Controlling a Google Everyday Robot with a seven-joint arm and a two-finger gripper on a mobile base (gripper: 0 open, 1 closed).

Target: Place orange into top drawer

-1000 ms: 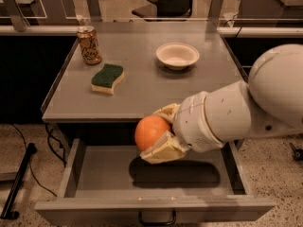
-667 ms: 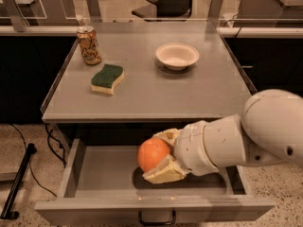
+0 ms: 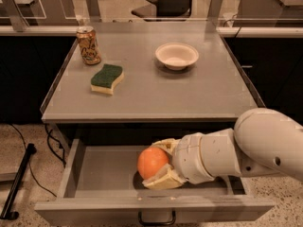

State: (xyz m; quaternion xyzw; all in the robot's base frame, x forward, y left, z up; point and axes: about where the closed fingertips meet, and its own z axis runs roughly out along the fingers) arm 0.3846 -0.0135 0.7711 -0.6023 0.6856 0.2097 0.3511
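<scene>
The orange (image 3: 151,162) is round and smooth and sits between the cream fingers of my gripper (image 3: 160,165). The gripper is shut on it and reaches in from the right, low inside the open top drawer (image 3: 94,174). The drawer is pulled out below the table, its grey front panel (image 3: 94,213) near the bottom edge with a dark handle (image 3: 156,218) at its centre. The orange is at or just above the drawer floor; I cannot tell if it touches.
On the grey table (image 3: 151,96) stand a drink can (image 3: 88,45) at back left, a green-and-yellow sponge (image 3: 107,78) and a white bowl (image 3: 176,56). My white arm (image 3: 255,148) crosses the drawer's right side. A black pole (image 3: 16,183) leans at left.
My gripper has carried the orange downward, from just below the table's front edge to deep inside the drawer. The arm has dropped with it.
</scene>
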